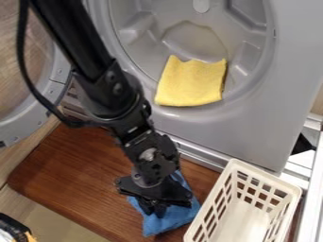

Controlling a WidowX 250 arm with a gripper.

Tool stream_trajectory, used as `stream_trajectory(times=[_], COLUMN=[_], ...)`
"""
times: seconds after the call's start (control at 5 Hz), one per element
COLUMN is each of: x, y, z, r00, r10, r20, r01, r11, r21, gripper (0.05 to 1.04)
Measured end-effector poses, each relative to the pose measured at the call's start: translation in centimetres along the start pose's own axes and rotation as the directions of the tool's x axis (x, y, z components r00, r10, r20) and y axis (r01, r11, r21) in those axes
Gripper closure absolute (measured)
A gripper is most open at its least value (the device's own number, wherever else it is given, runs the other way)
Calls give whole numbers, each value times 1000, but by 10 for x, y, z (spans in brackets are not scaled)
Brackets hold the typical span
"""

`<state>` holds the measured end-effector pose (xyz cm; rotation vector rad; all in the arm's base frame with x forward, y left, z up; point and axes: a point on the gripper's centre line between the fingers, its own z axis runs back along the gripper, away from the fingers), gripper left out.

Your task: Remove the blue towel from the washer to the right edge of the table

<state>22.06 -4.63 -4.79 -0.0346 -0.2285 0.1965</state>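
The blue towel (170, 221) lies bunched on the wooden counter (69, 175), bottom centre of the frame, out of the washer (252, 127) and just beside the white basket (268, 176). The jaws hang right over it, likely for placing; whether they grip it, I cannot tell.

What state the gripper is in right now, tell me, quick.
Gripper: down at the blue towel on the brown wooden surface; whether it is open or closed on the cloth cannot be told.

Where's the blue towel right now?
Camera view, bottom centre: the towel is on the brown table, under the gripper, just left of the white basket.
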Motion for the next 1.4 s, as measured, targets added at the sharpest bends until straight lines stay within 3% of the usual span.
stream_trajectory(times=[0.4, 0.6, 0.8, 1.2, 1.4], x=[2, 5, 9, 19, 20], y=[-9, -12, -14, -20, -23], z=[3, 6, 21, 81, 108], r00=[1000, 1000, 1000, 1000, 999], r10=[-1, 2, 13, 13, 6], r20=[-26, -31, -25, 10, 52], r01=[1, -1, -12, -13, -4], r11=[1000, 1000, 1000, 1000, 999], r21=[16, 15, 11, -20, -54], gripper=[279, 73, 73, 83, 83])
